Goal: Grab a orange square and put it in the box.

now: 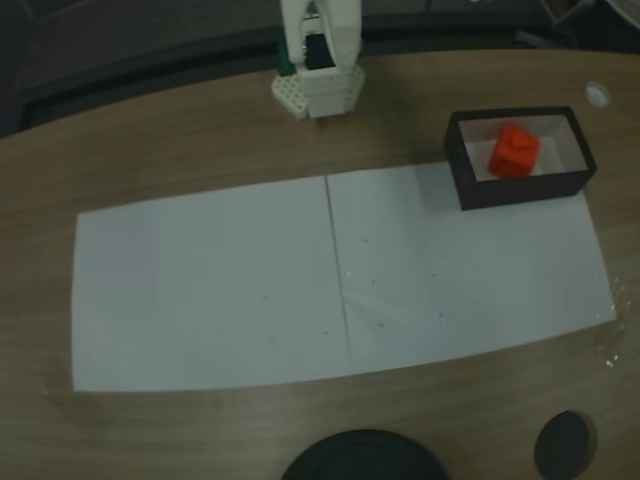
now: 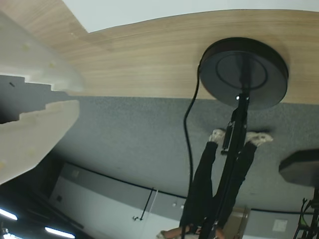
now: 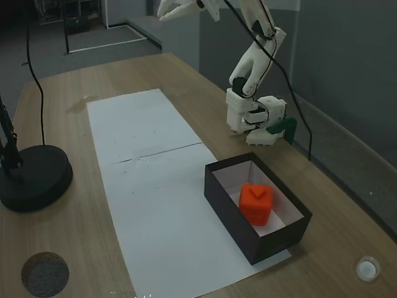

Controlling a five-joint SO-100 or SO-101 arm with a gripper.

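Fixed view: arm [image 3: 254, 56] folded high

Dim, soft-focus frames; faint shadows, bowed fisheye edges.

Count of things on the wooden table [image 1: 200, 150].

There was one cube [image 1: 514, 150], one box [image 1: 520, 190] and one white arm [image 3: 251, 74] with one gripper [image 3: 177, 9]. Two white paper sheets [image 1: 210, 290] lay edge to edge. There was one black round disc, a large stand base [image 3: 34, 177], and a small round hole in the table. One small white round cap [image 3: 368, 269] sat near the table edge. One person's two legs [image 2: 209, 184] showed in the wrist view.
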